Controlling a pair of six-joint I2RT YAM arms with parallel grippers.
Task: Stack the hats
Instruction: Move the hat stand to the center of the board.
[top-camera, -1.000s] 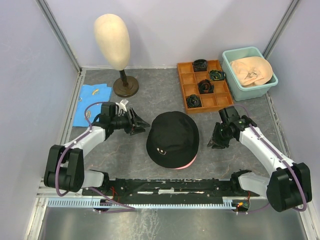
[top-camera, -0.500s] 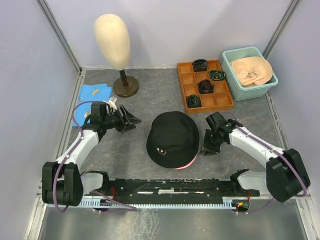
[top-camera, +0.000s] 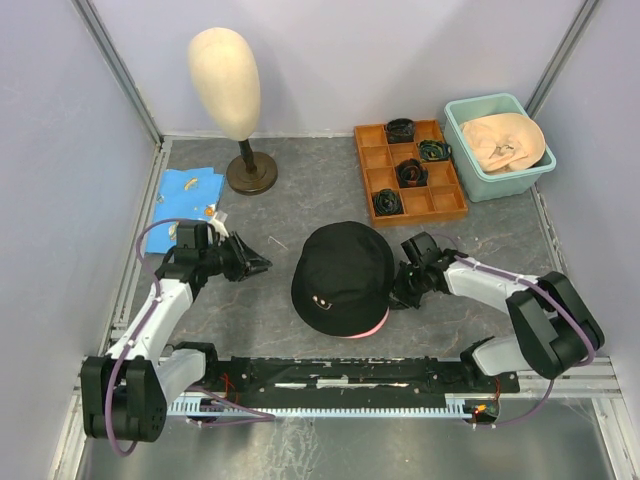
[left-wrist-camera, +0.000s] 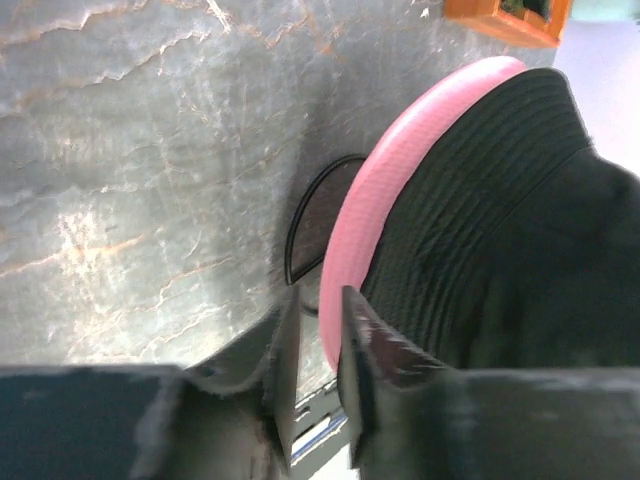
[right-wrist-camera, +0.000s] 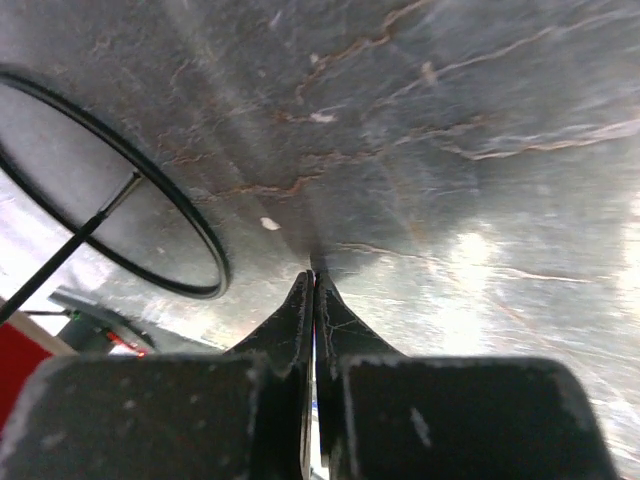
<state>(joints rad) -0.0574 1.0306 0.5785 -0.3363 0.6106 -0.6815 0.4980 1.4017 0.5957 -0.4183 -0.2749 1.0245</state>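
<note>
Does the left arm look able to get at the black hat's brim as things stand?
Probably yes: the left hand lies just left of the black hat, with only bare table between them.

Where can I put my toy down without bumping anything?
Bare table lies between the mannequin stand and the orange tray, behind the black hat. Another patch sits in front of the teal tub. It is crowded beside the hat, by the left end effector and the right end effector.

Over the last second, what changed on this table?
The right claw slid left toward the black hat and shut, empty. The left claw backed away from the hat, closing. The hat, head form, tray and tub stayed put.
</note>
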